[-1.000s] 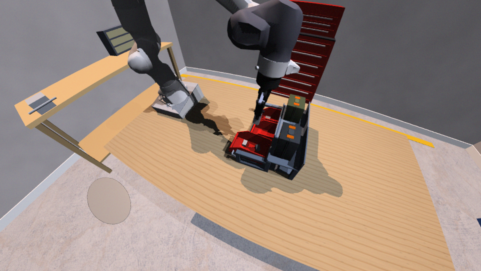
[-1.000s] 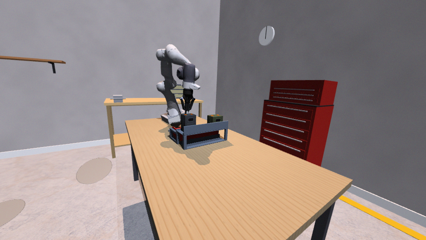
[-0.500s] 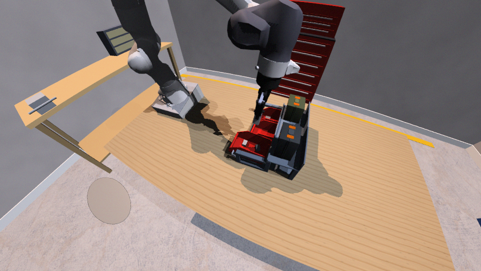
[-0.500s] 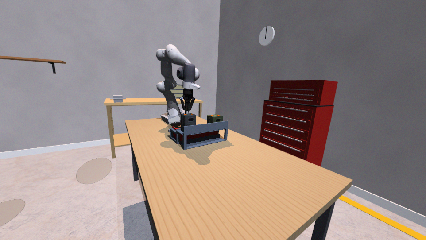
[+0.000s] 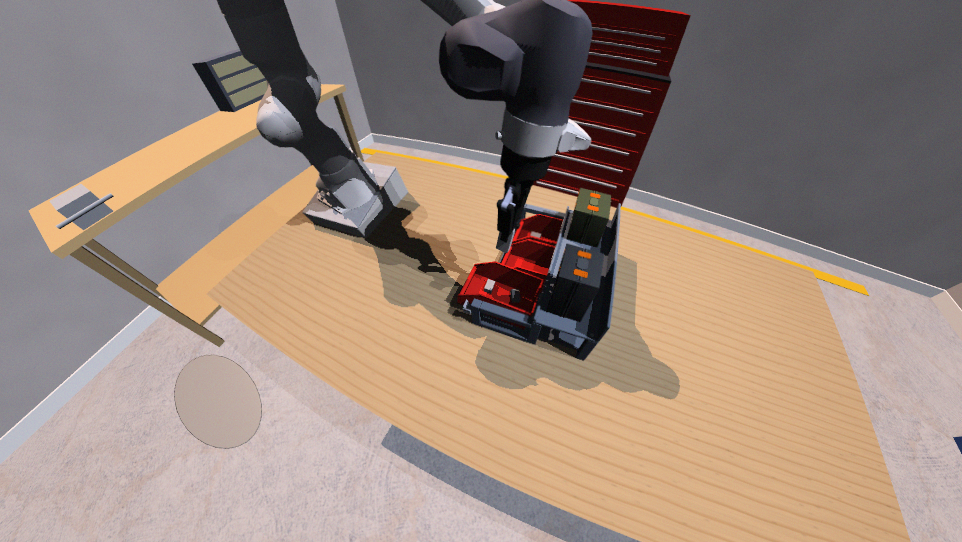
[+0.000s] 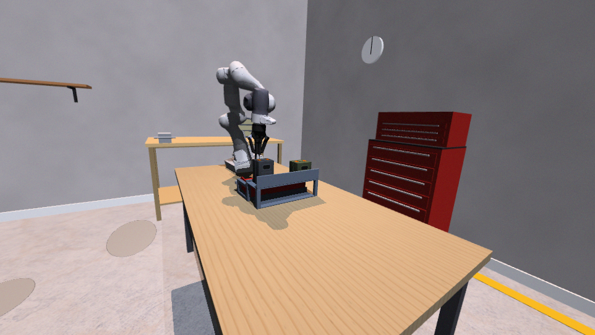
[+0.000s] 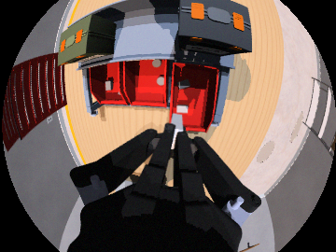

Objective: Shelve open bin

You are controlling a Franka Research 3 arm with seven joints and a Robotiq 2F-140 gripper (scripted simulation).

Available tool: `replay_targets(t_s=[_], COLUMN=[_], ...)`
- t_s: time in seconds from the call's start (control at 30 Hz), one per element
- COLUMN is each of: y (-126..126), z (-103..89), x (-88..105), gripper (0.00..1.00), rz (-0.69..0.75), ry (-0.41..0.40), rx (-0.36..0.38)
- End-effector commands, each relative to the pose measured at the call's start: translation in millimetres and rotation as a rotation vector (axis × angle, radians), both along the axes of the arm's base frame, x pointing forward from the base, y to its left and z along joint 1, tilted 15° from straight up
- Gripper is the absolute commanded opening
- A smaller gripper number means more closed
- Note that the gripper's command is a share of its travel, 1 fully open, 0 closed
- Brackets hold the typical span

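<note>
My gripper (image 5: 502, 246) (image 7: 175, 121) is shut, with no bin between its fingers. Its tips are near the front left corner of the right-hand red bin (image 5: 473, 290) (image 7: 198, 105), as the wrist view shows it. That bin holds a light block (image 7: 182, 108) and a dark part (image 7: 184, 84). It sticks out farther forward than the middle red bin (image 5: 531, 254) (image 7: 140, 84) and the far red bin (image 5: 536, 225) (image 7: 112, 95). The bins are in the blue-grey shelf (image 6: 287, 178) (image 7: 224, 89). Whether the right-hand bin is level is not clear; its rear is partly hidden under the board.
A dark case (image 5: 575, 289) (image 6: 263, 167) (image 7: 215, 28) and a green case (image 5: 591, 218) (image 6: 297, 167) (image 7: 93, 39) stand on top of the shelf, behind the bins' open part. The arm's base is at the table's far end.
</note>
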State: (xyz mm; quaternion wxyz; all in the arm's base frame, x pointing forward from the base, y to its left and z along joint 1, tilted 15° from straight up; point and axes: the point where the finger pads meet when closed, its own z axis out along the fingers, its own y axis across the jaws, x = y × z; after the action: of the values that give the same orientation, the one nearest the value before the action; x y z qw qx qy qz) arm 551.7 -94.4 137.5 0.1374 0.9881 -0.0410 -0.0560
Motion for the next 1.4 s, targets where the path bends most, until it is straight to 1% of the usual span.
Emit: replay_targets(t_s=[0.0,0.2,0.27,0.3,0.7,0.77,0.83,0.87,1.33,1.37], y=[-8,-16,-16,-19,-31,-32,-32,-34,-43,-43], z=[2.7,4.2,4.2,4.7,5.4,5.3,5.3,5.1,2.7,2.7], x=[-4.0,-12.5,-12.5,-16.2,-32.6,-35.4,-35.4,-39.2,-58.4,-58.4], gripper=[0.0,0.0,0.0,0.0,0.0,0.0,0.0,0.0,0.0,0.0], rz=[-0.173,-0.282,-0.282,-0.328,-0.527,-0.56,-0.56,-0.605,-0.826,-0.826], ry=[-0.074,-0.115,-0.115,-0.133,-0.209,-0.221,-0.221,-0.239,-0.32,-0.32], rx=[-0.04,-0.057,-0.057,-0.063,-0.085,-0.088,-0.088,-0.091,-0.102,-0.102])
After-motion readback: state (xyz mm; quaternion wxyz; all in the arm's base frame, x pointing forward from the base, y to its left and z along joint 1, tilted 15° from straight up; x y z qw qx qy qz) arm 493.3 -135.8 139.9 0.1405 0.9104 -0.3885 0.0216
